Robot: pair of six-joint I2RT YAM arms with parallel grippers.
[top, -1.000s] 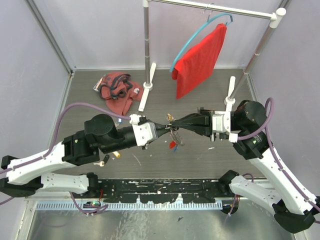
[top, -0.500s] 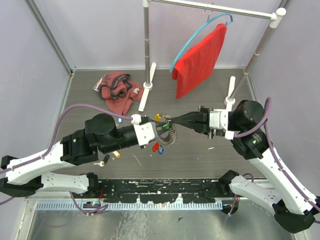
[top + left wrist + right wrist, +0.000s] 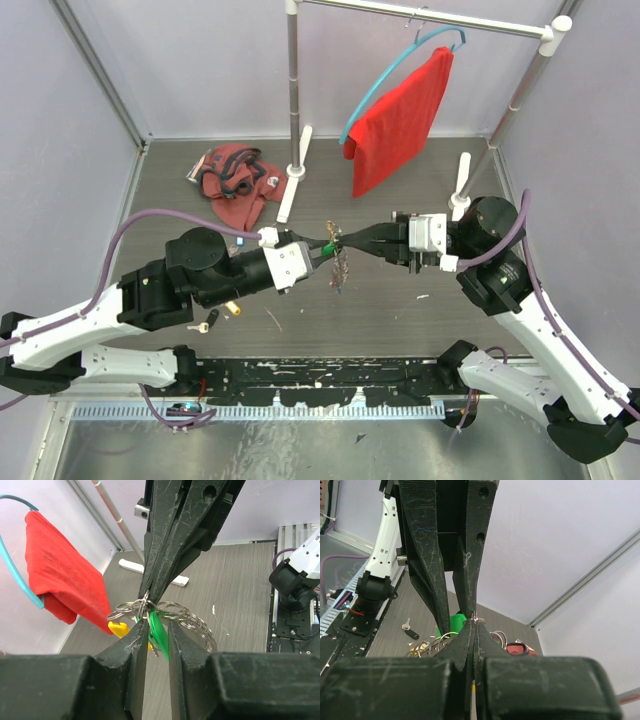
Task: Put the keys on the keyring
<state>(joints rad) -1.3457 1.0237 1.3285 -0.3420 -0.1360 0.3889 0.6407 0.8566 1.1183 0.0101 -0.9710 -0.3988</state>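
Currently: at left on the desk (image 3: 400,310), loose keys (image 3: 212,319) lie beside my left arm, one black-headed, one yellow. My left fingers (image 3: 321,250) are up at centre, slightly apart; the green key (image 3: 159,632) sits in the gap, contact with either finger unclear. Beside it are a yellow key head (image 3: 119,628) and the keyring (image 3: 146,605), a bundle of wire rings with a coiled chain, hanging clear of the desk. My right fingers (image 3: 343,240) come in from the right, tip to tip with the left, pressed together on a ring of the keyring. Back right: a red garment (image 3: 400,120) hangs on the rack (image 3: 292,90)
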